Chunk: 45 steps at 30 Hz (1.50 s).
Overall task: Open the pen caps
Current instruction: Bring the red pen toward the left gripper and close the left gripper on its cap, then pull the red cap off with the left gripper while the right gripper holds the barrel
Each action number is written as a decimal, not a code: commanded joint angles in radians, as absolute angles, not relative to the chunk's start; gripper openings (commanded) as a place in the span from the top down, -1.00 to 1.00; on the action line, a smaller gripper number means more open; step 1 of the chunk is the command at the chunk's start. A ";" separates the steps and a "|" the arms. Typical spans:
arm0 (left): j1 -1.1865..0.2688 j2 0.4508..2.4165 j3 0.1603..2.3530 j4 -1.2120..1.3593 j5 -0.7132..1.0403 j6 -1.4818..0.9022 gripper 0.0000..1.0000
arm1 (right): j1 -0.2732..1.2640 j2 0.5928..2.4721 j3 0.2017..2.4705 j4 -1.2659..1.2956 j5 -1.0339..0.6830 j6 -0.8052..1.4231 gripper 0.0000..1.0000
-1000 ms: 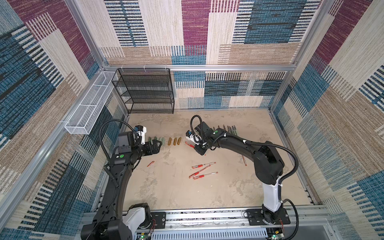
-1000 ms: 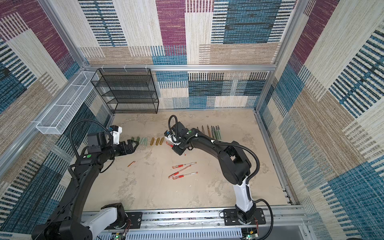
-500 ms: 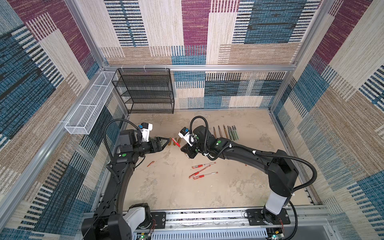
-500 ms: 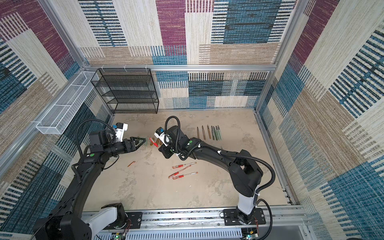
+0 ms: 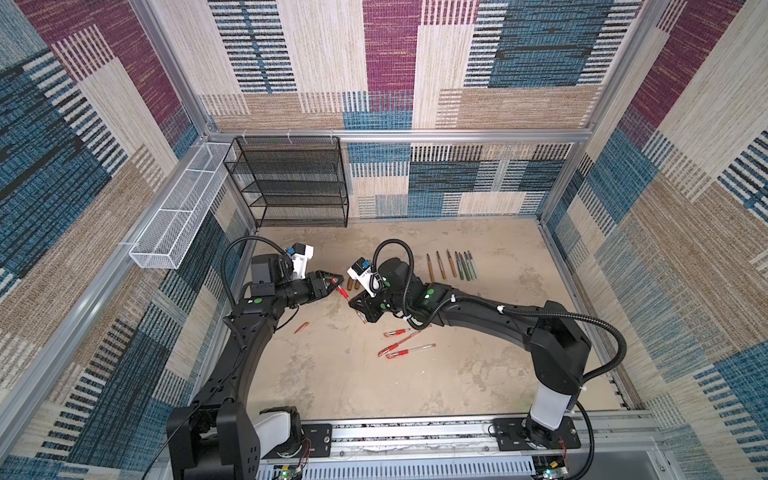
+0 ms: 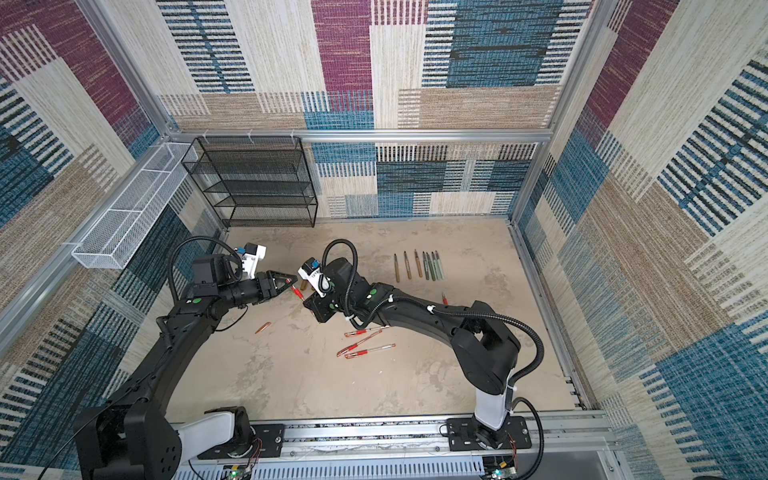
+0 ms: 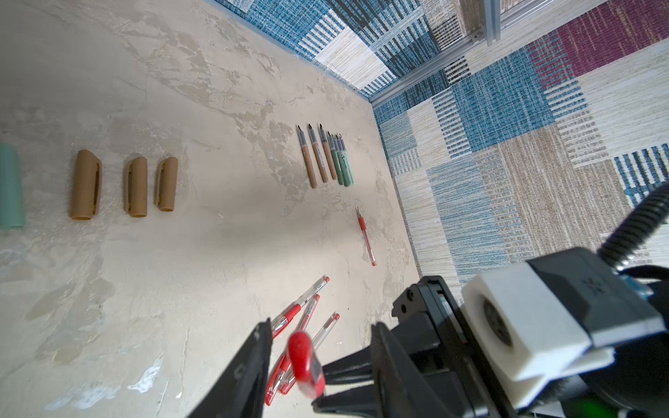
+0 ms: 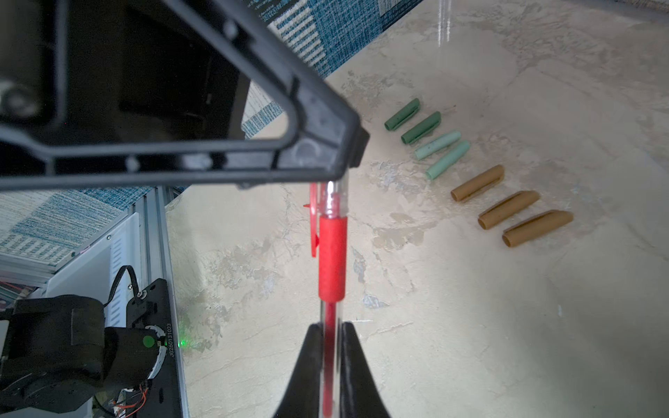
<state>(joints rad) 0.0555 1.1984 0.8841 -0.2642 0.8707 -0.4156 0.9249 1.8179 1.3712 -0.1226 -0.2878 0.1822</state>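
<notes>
- The left gripper [image 7: 322, 325] has its fingers [image 7: 249, 365] part-way apart on either side of the red cap [image 7: 304, 362]. One finger looks to touch the cap and the other shows a gap, so I judge it not yet clamped.
- The right gripper [image 8: 331, 329] is pinched tight on the clear barrel of the red pen [image 8: 332, 260], behind its red sleeve.
- The pen hangs in the air between the two grippers, over the left back part of the table [image 5: 332, 386], with its cap end toward the left arm.
- Risk: the cap sits close to the fingertips, so a squeeze there may slide off once the pull comes.
- Risk: the barrel is smooth, and a stiff cap could drag the pen through the right grip instead of parting.
- Risk: a pull off the pen's own line could bend the barrel or catch the clip.
- On the table below and beside the held pen lie the green and gold caps [image 8: 448, 161], already off; a dropped cap could knock them about.
- Three capped red pens [image 5: 409, 350] lie mid-table, and the bare pen bodies [image 5: 451, 266] lie toward the back right corner.
</notes>
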 commanded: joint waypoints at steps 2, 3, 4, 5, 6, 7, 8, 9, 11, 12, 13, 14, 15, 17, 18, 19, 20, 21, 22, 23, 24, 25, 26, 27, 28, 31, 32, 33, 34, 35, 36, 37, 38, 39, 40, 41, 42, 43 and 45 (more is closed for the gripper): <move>0.055 1.206 0.885 -0.242 0.856 -0.423 0.33 | 0.930 1.826 1.388 -0.086 -0.301 0.196 0.86; 0.054 1.208 0.885 -0.244 0.851 -0.422 0.43 | 0.931 1.827 1.390 -0.088 -0.300 0.196 0.86; 0.054 1.210 0.886 -0.245 0.849 -0.421 0.53 | 0.931 1.826 1.389 -0.090 -0.300 0.196 0.86; 0.054 1.210 0.885 -0.245 0.848 -0.421 0.65 | 0.932 1.827 1.390 -0.092 -0.300 0.197 0.86; 0.054 1.212 0.885 -0.244 0.848 -0.421 0.73 | 0.932 1.827 1.390 -0.093 -0.299 0.196 0.86; 0.054 1.211 0.885 -0.244 0.847 -0.422 0.82 | 0.932 1.826 1.390 -0.094 -0.299 0.195 0.86; 0.054 1.213 0.884 -0.244 0.844 -0.421 0.90 | 0.933 1.826 1.388 -0.094 -0.297 0.195 0.86; 0.054 1.213 0.885 -0.245 0.843 -0.420 0.94 | 0.932 1.824 1.388 -0.093 -0.298 0.194 0.86; 0.054 1.213 0.884 -0.249 0.838 -0.419 1.00 | 0.933 1.826 1.390 -0.094 -0.300 0.190 0.86; 0.054 1.215 0.885 -0.250 0.837 -0.417 1.00 | 0.933 1.828 1.391 -0.098 -0.301 0.189 0.86; 0.054 1.215 0.887 -0.254 0.837 -0.416 1.00 | 0.933 1.829 1.393 -0.102 -0.301 0.189 0.85; 0.054 1.213 0.888 -0.256 0.837 -0.414 1.00 | 0.933 1.829 1.394 -0.103 -0.301 0.187 0.82; 0.054 1.213 0.889 -0.258 0.836 -0.412 1.00 | 0.933 1.831 1.394 -0.103 -0.301 0.187 0.77; 0.054 1.213 0.890 -0.263 0.834 -0.407 1.00 | 0.933 1.837 1.400 -0.103 -0.299 0.188 0.60; 0.054 1.213 0.891 -0.265 0.833 -0.405 1.00 | 0.933 1.841 1.407 -0.104 -0.298 0.186 0.54; 0.054 1.213 0.892 -0.265 0.833 -0.404 1.00 | 0.933 1.850 1.417 -0.109 -0.299 0.183 0.49; 0.054 1.211 0.892 -0.265 0.835 -0.405 1.00 | 0.933 1.860 1.427 -0.116 -0.299 0.180 0.46; 0.054 1.212 0.892 -0.265 0.834 -0.405 1.00 | 0.933 1.868 1.437 -0.121 -0.301 0.176 0.45; 0.054 1.210 0.893 -0.267 0.834 -0.404 1.00 | 0.933 1.875 1.448 -0.127 -0.301 0.171 0.45; 0.054 1.210 0.893 -0.268 0.834 -0.403 1.00 | 0.933 1.880 1.452 -0.129 -0.303 0.169 0.49; 0.054 1.209 0.894 -0.270 0.834 -0.403 1.00 | 0.933 1.883 1.454 -0.130 -0.305 0.167 0.53; 0.054 1.209 0.897 -0.274 0.834 -0.401 1.00 | 0.933 1.884 1.453 -0.130 -0.306 0.166 0.60; 0.054 1.206 0.897 -0.275 0.833 -0.399 1.00 | 0.933 1.884 1.450 -0.129 -0.307 0.167 0.67; 0.054 1.205 0.897 -0.275 0.833 -0.399 1.00 | 0.933 1.883 1.446 -0.129 -0.309 0.169 0.75; 0.054 1.204 0.900 -0.278 0.833 -0.397 1.00 | 0.933 1.883 1.438 -0.128 -0.311 0.171 0.83; 0.055 1.204 0.909 -0.287 0.829 -0.385 1.00 | 0.933 1.871 1.402 -0.116 -0.330 0.181 1.00; 0.056 1.203 0.915 -0.296 0.823 -0.376 1.00 | 0.933 1.866 1.384 -0.114 -0.337 0.187 1.00; 0.058 1.204 0.921 -0.306 0.818 -0.367 1.00 | 0.933 1.858 1.367 -0.109 -0.338 0.193 1.00; 0.059 1.203 0.929 -0.316 0.812 -0.356 1.00 | 0.934 1.848 1.342 -0.102 -0.336 0.200 1.00; 0.061 1.203 0.934 -0.323 0.806 -0.347 1.00 | 0.935 1.839 1.320 -0.096 -0.337 0.207 1.00; 0.065 1.201 0.940 -0.328 0.803 -0.337 1.00 | 0.938 1.828 1.294 -0.092 -0.334 0.214 1.00; 0.070 1.200 0.941 -0.335 0.802 -0.332 1.00 | 0.940 1.816 1.268 -0.087 -0.331 0.220 1.00; 0.073 1.200 0.942 -0.336 0.801 -0.330 1.00 | 0.943 1.806 1.247 -0.084 -0.328 0.224 1.00; 0.078 1.197 0.942 -0.338 0.800 -0.330 1.00 | 0.948 1.794 1.225 -0.080 -0.320 0.232 1.00; 0.082 1.195 0.942 -0.338 0.802 -0.331 1.00 | 0.951 1.784 1.201 -0.078 -0.316 0.237 1.00; 0.085 1.194 0.942 -0.337 0.802 -0.333 1.00 | 0.955 1.776 1.183 -0.072 -0.314 0.244 1.00; 0.087 1.193 0.943 -0.336 0.803 -0.335 1.00 | 0.958 1.767 1.161 -0.068 -0.311 0.251 1.00; 0.090 1.193 0.946 -0.336 0.804 -0.336 1.00 | 0.961 1.758 1.141 -0.058 -0.311 0.262 1.00; 0.094 1.195 0.949 -0.336 0.805 -0.337 1.00 | 0.966 1.747 1.112 -0.040 -0.312 0.275 1.00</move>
<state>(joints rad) 0.0795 1.2018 0.9295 -0.4503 0.8536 -0.3698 0.9588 1.7538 1.1473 0.0788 -0.3061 0.2359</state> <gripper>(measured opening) 0.099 0.106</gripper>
